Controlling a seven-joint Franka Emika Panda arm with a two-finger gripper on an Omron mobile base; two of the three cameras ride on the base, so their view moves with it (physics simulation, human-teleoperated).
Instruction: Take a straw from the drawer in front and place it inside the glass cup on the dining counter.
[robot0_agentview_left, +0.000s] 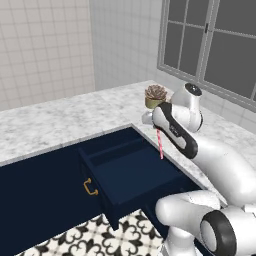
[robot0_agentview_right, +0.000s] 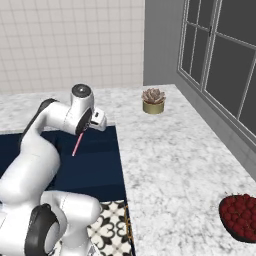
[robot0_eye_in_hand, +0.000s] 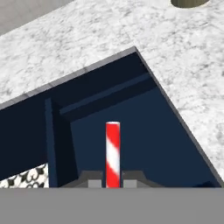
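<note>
Tiled kitchen corner, grey-framed window (robot0_agentview_right: 220, 65), patterned floor. Worktop (robot0_agentview_right: 170, 160): white-grey speckled marble on a navy base, wrapping the corner. Drawer (robot0_agentview_left: 135, 175): navy, pulled open, gold handle (robot0_agentview_left: 90, 187), divider inside. Bowl of red fruit (robot0_agentview_right: 242, 217) and potted succulent (robot0_agentview_right: 153, 100) on the marble. Fingers (robot0_eye_in_hand: 113, 183): clamped on the straw (robot0_eye_in_hand: 113, 153), red-and-white, lifted clear above the drawer. Done: retrieval. Left: carrying to the glass cup and insertion.

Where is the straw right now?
The straw is clamped in the gripper, hanging over the open drawer near its right side, beside the dining counter.
</note>
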